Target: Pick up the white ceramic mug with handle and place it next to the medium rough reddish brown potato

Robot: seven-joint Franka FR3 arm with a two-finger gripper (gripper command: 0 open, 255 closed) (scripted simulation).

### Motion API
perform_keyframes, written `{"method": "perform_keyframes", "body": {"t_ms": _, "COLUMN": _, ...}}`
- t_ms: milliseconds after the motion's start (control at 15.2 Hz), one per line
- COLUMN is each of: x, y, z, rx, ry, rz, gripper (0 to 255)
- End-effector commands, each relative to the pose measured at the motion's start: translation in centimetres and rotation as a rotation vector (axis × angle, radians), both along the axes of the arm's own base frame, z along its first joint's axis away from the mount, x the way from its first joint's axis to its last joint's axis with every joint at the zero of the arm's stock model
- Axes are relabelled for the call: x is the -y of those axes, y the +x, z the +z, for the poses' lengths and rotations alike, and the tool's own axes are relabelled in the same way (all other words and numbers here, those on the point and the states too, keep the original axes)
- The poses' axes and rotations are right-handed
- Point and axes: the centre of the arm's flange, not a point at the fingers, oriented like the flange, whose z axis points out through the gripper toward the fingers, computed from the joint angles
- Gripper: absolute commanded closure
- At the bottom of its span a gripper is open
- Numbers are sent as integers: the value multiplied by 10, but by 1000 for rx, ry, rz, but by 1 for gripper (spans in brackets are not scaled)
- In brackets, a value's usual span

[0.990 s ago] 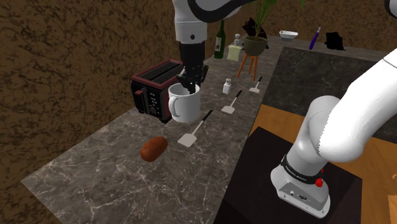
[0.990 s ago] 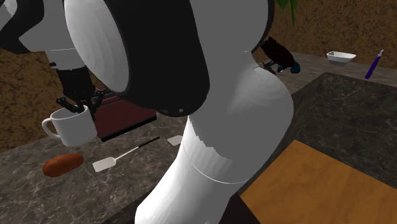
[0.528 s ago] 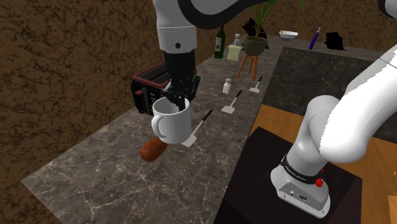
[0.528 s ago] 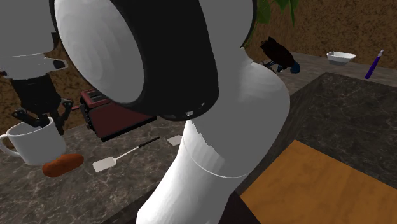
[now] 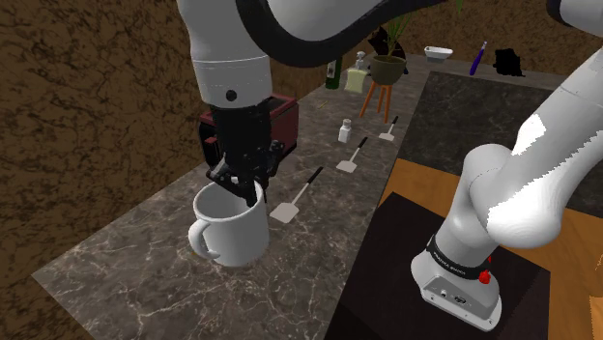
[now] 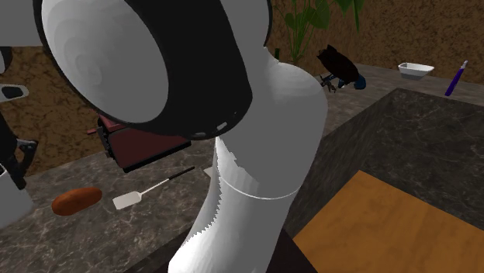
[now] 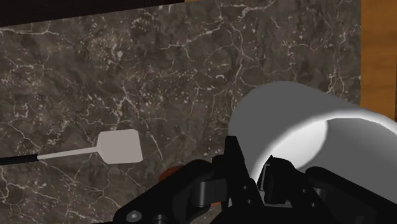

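Note:
My gripper (image 5: 240, 184) is shut on the rim of a white mug (image 5: 230, 230), one finger inside and one outside. The mug hangs upright above the dark marble counter (image 5: 126, 251), its handle toward the shoulder view's left. In the wrist view the fingers (image 7: 232, 168) clasp the mug's wall (image 7: 286, 121), and a sliver of the reddish brown potato (image 7: 170, 173) shows just past them. The potato (image 6: 76, 199) lies on the counter in the second exterior view, with the mug (image 6: 12, 203) at that view's left edge beside it. In the shoulder view the mug hides the potato.
A white spatula (image 5: 295, 198) lies on the counter just right of the mug in the shoulder view. A dark red toaster (image 5: 282, 111) stands behind the arm. Further back are more spatulas, a small shaker (image 5: 344, 130), bottles and a potted plant (image 5: 387, 68).
The arm has carried the mug away from the toaster toward the shoulder view's lower left, past the potato, which it now covers. The grip on the rim is unchanged.

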Motion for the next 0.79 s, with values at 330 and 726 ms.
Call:
{"method": "perform_keyframes", "body": {"t_ms": 330, "x": -5, "y": -4, "z": -32, "rx": 0, "ry": 1, "rz": -2, "gripper": 255}}
{"method": "perform_keyframes", "body": {"t_ms": 726, "x": -5, "y": -4, "z": -64, "rx": 0, "ry": 1, "rz": -2, "gripper": 255}}
